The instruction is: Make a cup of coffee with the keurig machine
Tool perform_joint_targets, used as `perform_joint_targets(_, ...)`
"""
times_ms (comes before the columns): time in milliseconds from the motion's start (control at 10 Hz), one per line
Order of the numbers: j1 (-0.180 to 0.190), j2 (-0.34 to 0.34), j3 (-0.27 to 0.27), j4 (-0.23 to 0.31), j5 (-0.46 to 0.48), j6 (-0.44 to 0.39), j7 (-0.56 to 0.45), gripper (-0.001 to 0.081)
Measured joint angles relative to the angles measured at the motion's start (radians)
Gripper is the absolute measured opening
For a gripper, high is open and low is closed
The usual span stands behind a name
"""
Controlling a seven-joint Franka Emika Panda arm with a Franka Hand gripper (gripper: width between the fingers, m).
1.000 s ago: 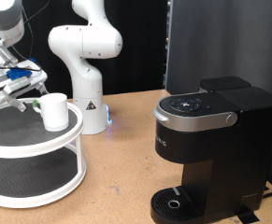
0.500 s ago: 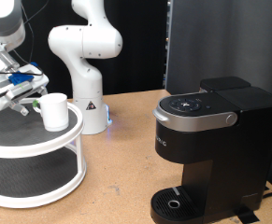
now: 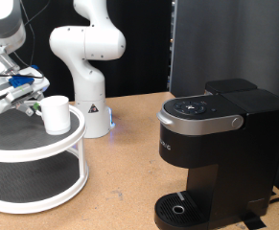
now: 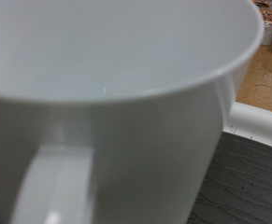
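Observation:
The cup (image 3: 55,113) is a plain white mug standing upright on the top tier of a white round stand (image 3: 43,153) at the exterior view's left. My gripper (image 3: 30,105) is right beside the cup on its left, at cup height, with its fingers apart and the cup's handle between them. In the wrist view the cup (image 4: 117,103) fills the picture from very close, with its handle (image 4: 51,191) facing the camera; my fingers do not show there. The keurig machine (image 3: 216,153) is black, lid shut, at the exterior view's right, with its round drip base (image 3: 182,206) bare.
A second white robot arm base (image 3: 86,67) stands behind the stand. A dark grey panel (image 3: 225,43) rises behind the machine. The wrist view shows the stand's white rim (image 4: 257,126), its dark mat (image 4: 238,187) and small pods (image 4: 271,33) on the wooden table.
My gripper has moved slightly towards the cup and a little lower. The cup and the machine have not moved.

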Motion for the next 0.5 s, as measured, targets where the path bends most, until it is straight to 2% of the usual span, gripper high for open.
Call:
perform_joint_targets(100,0.0,0.003,-0.003,0.0,0.0,0.0,-0.005,0.0407)
perform_joint_targets(300,0.0,0.012,-0.011,0.0,0.0,0.0,-0.025,0.0121)
perform_joint_targets(400,0.0,0.015,-0.015,0.0,0.001,-0.001,-0.034,0.0121)
perform_joint_targets(500,0.0,0.015,-0.022,0.0,0.003,-0.003,-0.041,0.0069)
